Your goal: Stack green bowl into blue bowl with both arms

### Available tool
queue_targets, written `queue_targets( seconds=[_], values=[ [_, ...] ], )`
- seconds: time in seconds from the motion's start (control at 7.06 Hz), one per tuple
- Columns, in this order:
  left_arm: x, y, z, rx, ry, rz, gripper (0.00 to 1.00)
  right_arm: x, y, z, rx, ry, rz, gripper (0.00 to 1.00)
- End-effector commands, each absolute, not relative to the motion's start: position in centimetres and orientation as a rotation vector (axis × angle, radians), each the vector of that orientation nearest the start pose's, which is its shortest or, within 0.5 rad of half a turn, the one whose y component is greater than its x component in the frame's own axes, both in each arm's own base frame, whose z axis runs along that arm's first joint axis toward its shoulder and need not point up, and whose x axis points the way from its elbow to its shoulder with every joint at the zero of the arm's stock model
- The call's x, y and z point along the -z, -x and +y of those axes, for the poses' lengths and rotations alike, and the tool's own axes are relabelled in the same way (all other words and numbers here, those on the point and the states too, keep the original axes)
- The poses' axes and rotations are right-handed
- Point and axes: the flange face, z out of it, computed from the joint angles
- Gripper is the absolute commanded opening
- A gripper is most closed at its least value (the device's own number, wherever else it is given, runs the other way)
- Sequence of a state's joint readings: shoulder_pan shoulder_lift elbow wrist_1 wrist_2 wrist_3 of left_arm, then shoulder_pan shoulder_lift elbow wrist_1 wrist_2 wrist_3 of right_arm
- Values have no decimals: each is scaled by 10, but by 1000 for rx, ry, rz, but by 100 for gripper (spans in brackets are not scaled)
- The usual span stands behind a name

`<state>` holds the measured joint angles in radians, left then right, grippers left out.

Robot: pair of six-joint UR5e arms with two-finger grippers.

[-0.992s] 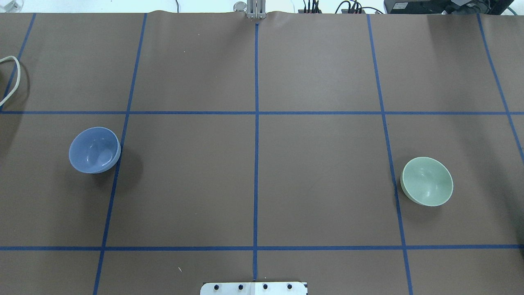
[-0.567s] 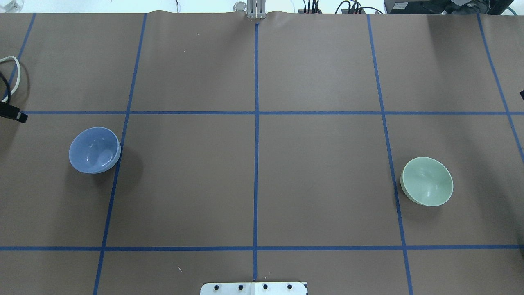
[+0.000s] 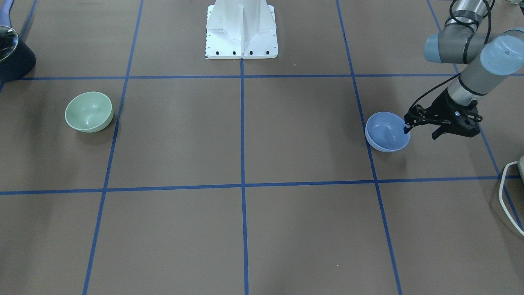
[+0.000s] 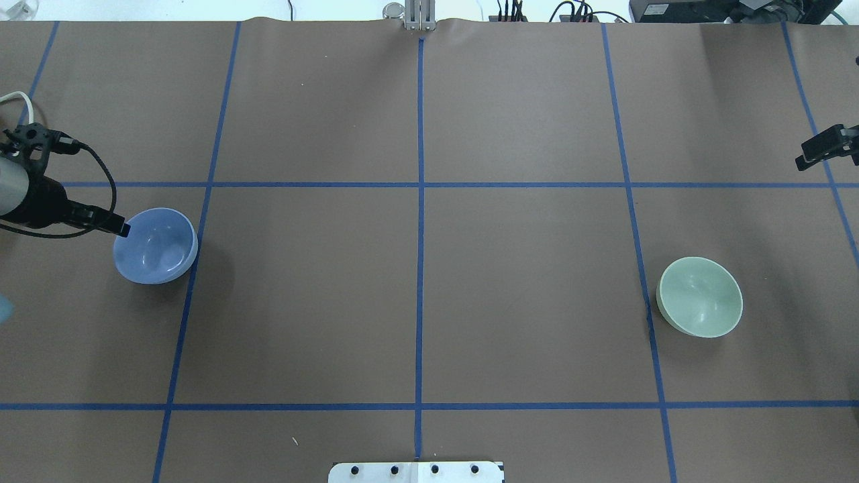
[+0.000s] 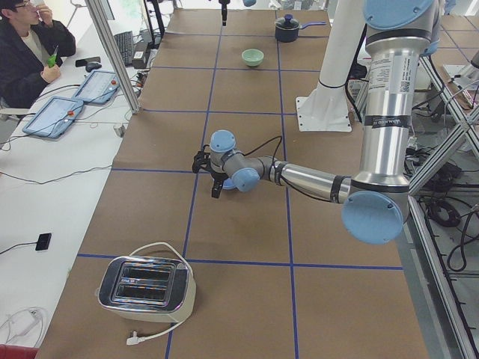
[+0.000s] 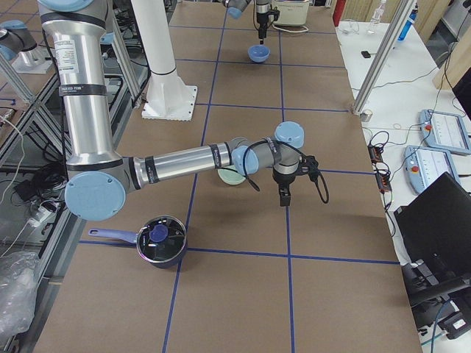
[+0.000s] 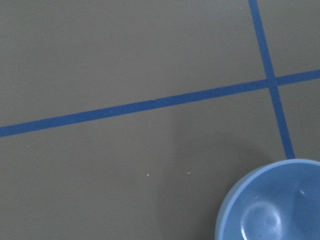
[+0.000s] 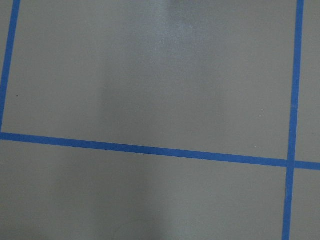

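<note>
Operator: Bowls, positions?

Notes: Your small round periwinkle-blue glossy plastic bowl (image 4: pixel 156 245) sits upright on the brown paper-covered table (image 4: pixel 523 288) at the robot's left end. Its inner edge overlaps a blue tape line (image 4: pixel 181 335). The small round pale mint-green glossy plastic bowl (image 4: pixel 701 297) sits upright at the robot's right end, just beside another line of the tape grid. The two bowls are well apart, on opposite sides of the centre line.

Operator: Grippers?

Notes: The black two-finger left gripper (image 3: pixel 421 133) is at the outer side of the blue bowl. In the front-facing view you can see its fingers spread apart, one tip over the bowl's rim and the other outside it. I cannot tell whether either tip touches the rim. The left wrist camera has the bowl in its lower right corner. The black right gripper (image 4: pixel 824 147) shows only at the right edge of your overhead view, farther from the robot than the green bowl and apart from it. I cannot tell whether its fingers are spread or closed. The right wrist camera shows only brown paper and tape
</note>
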<state>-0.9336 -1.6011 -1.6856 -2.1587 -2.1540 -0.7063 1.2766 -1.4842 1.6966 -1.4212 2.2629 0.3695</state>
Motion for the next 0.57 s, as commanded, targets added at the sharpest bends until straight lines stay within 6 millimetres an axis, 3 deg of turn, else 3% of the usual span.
queue_targets(
  seconds=[0.0,0.28,0.43],
  values=[
    [-525,-273,-465,-159,-198,874,41,-541,91,-537,53,-104,-759,100],
    [-526,-274,-464,-162,-195,874,0,-541,92,-537,52,-103,-759,100],
    [-523,-275,-465,-161,-201,881,0,-541,92,-537,52,-103,-759,100]
  ],
)
